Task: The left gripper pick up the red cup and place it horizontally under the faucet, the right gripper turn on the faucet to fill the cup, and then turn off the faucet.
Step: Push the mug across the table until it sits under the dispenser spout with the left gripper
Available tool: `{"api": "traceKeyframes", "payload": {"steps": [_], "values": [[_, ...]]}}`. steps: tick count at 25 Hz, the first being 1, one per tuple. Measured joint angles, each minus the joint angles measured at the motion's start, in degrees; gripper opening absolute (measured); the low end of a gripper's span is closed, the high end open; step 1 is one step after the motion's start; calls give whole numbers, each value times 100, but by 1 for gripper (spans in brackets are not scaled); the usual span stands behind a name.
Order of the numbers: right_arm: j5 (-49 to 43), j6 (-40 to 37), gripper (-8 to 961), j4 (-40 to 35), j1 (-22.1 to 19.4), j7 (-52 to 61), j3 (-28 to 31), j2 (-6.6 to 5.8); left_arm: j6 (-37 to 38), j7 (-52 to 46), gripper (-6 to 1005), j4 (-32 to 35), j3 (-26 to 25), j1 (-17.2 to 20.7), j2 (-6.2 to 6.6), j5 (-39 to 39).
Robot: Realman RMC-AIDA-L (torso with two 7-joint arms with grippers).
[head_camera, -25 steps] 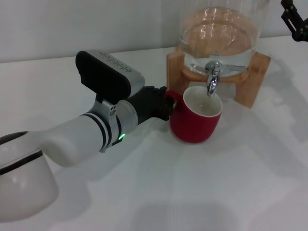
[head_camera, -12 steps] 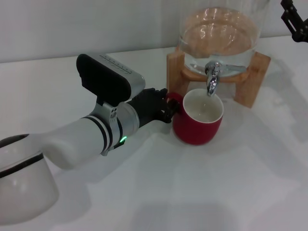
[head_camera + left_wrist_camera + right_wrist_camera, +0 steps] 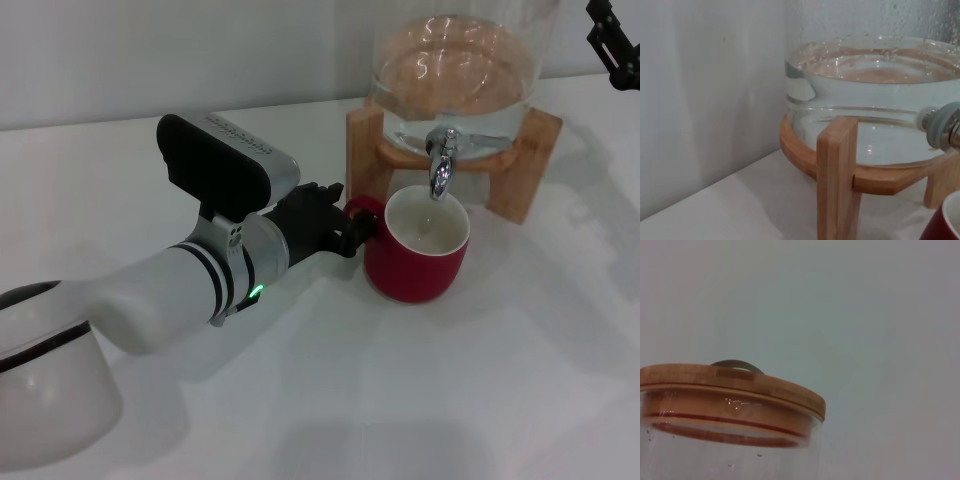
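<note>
The red cup (image 3: 416,258) stands upright on the white table, white inside, directly under the chrome faucet (image 3: 441,162) of the glass dispenser (image 3: 455,70). My left gripper (image 3: 352,226) on the white-and-grey arm is opening at the cup's red handle at the cup's left side. A sliver of the cup's rim (image 3: 946,227) and part of the faucet (image 3: 944,126) show in the left wrist view. My right gripper (image 3: 612,40) hangs at the far upper right, to the right of the dispenser, away from the faucet lever.
The dispenser sits on a wooden stand (image 3: 525,160), also close in the left wrist view (image 3: 838,180). Its wooden lid (image 3: 730,382) shows in the right wrist view. A white wall runs behind the table (image 3: 450,390).
My left gripper has slid the cup a little to the right, so it now sits more squarely beneath the faucet. The right gripper has not moved.
</note>
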Motion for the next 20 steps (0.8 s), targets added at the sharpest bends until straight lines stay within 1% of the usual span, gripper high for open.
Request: {"api": "traceKeyframes", "payload": {"steps": [2,10,20], "values": [[0,5,617,0,-5,1,0,0,1,-11,488,-5,6,8,-3,-2],[0,9,617,0,-25,2,-25,0,7,-302,481,-26,271,-23,14,-3],[0,-8,617,-7,-40,1,-62,-7,45,-293,482,-236,264,217,22,39]]}}
